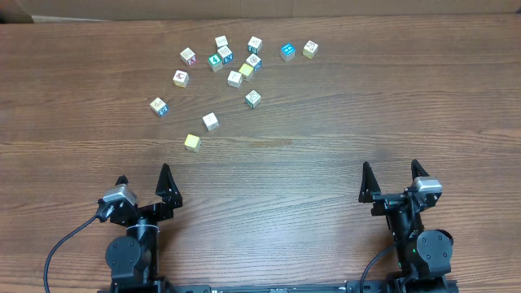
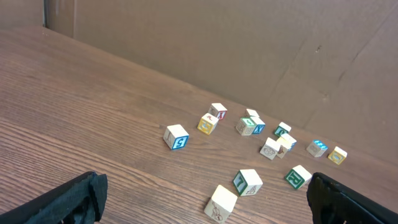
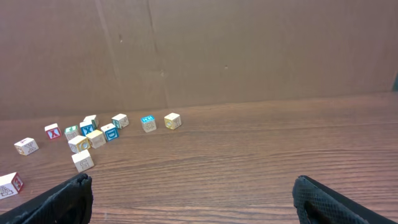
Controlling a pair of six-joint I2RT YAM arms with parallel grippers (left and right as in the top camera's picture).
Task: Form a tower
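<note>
No tower shows in any view. Several small wooden cubes lie singly across the far half of the table (image 1: 342, 122). Nearest to me is a pale yellowish cube (image 1: 192, 142) (image 2: 222, 202), with a white one (image 1: 210, 121) (image 2: 247, 182) just beyond it. A tight cluster (image 1: 236, 63) (image 3: 93, 134) lies further back. My left gripper (image 1: 144, 175) (image 2: 205, 186) is open near the front edge, nothing between its fingers. My right gripper (image 1: 391, 167) (image 3: 193, 190) is open too, over bare wood well to the right of the cubes.
A blue-faced cube (image 1: 287, 51) (image 3: 148, 122) and a yellow-faced one (image 1: 310, 49) (image 3: 172, 121) sit at the cluster's right end. A brown cardboard wall (image 3: 249, 50) stands behind the table's far edge.
</note>
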